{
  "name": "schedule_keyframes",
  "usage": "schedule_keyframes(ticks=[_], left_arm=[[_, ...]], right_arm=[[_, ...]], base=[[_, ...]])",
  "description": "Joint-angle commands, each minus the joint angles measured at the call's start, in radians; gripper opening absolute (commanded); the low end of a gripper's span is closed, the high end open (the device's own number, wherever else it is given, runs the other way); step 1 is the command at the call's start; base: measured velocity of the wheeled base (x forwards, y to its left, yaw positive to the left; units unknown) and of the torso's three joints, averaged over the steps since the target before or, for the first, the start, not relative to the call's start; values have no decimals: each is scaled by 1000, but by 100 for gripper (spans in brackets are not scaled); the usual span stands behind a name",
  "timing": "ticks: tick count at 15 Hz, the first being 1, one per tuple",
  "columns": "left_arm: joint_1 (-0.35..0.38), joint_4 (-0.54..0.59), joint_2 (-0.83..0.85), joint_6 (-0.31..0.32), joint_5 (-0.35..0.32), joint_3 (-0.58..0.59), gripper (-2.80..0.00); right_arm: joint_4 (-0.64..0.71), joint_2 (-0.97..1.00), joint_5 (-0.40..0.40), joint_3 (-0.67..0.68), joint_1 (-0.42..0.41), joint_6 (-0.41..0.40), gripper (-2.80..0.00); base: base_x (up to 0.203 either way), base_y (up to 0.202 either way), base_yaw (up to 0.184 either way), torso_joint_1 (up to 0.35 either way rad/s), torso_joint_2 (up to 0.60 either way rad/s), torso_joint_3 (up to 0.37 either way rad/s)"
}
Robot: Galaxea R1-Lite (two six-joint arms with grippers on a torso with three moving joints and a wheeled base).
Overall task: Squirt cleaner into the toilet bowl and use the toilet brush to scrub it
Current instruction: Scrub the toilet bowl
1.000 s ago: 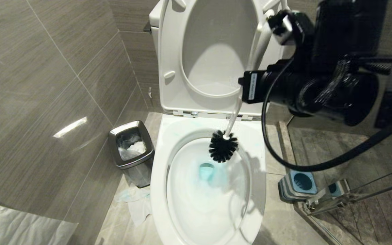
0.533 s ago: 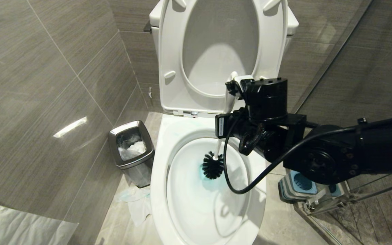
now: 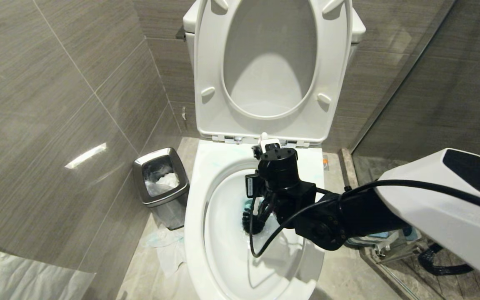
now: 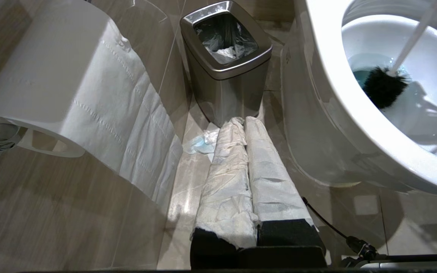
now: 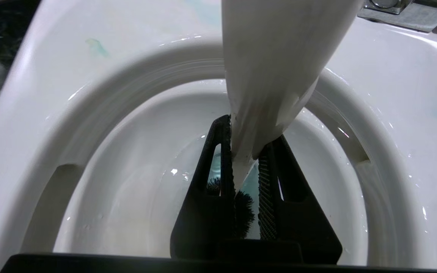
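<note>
The white toilet bowl (image 3: pixel 194 233) stands open, seat and lid raised (image 3: pixel 206 66). My right gripper (image 3: pixel 267 146) hangs over the back of the basin, shut on the white handle of the toilet brush (image 5: pixel 275 68). The handle runs between its black fingers (image 5: pixel 222 159) down to the black bristle head (image 3: pixel 249 223). That head sits in the blue-tinted water (image 4: pixel 359 68) at the bowl's bottom and also shows as a dark brush head (image 4: pixel 382 86) from the left wrist. My left gripper (image 4: pixel 243 121), wrapped in white paper, is shut and parked low beside the bowl rim (image 4: pixel 328 94).
A steel waste bin (image 3: pixel 161 183) stands left of the toilet, with crumpled tissue (image 3: pixel 165 246) on the floor by it. A paper roll (image 4: pixel 63 76) hangs on the left wall. A glass partition (image 3: pixel 411 83) closes the right side; the blue-topped holder (image 3: pixel 373 239) is mostly behind my arm.
My right arm has swung down from the upper right. The brush head has gone from above the bowl's back rim down into the blue water.
</note>
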Motion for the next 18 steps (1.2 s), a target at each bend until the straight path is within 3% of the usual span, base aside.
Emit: schedule_keyframes(ticks=[1, 4, 10, 18], left_arm=[[0, -1, 0, 3, 0, 1, -280], [1, -1, 0, 3, 0, 1, -280], [0, -1, 0, 3, 0, 0, -280], [0, -1, 0, 2, 0, -1, -280]], right_arm=[[-7, 89, -32, -62, 1, 0, -280], [-2, 28, -59, -121, 3, -24, -280], [124, -275, -63, -97, 39, -64, -280], [127, -188, -64, -81, 61, -62, -280]], base=[[0, 0, 0, 0, 0, 0], [0, 0, 0, 0, 0, 0], [0, 0, 0, 0, 0, 0], [0, 0, 0, 0, 0, 0]])
